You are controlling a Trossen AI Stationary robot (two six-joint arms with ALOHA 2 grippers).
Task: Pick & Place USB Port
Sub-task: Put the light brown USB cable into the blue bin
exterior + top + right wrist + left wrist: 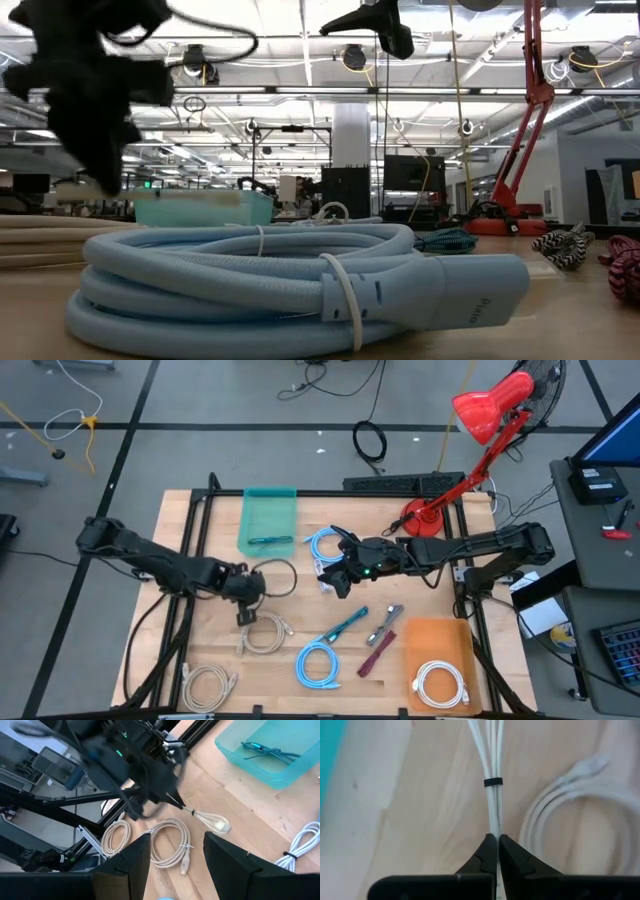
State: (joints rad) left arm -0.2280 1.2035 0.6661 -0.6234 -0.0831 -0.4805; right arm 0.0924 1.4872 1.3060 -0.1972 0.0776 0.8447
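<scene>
Left gripper sits low over the wooden table at centre-left, fingers pinched tight on a thin white cable; the left wrist view shows its strands bundled by a dark tie, running straight into the closed tips. Separate from that cable is a loose off-white coil w/ a pale connector, lying just below the gripper. Nearer the front-left edge lies another beige coil. Further back, a teal bin holds a small teal cable. Mid-table: a light blue coil beside the right gripper, whose fingers stand partly apart w/ nothing between them, hovering near table centre. In front of it, a second light blue coil, a teal-braided cable, a grey plug and a dark red cable. At right, an orange bin holds a white coil; a red desk lamp stands at the back-right corner. Floor is grey w/ stray cords; the low view shows an open workshop w/ ceiling lights behind.
</scene>
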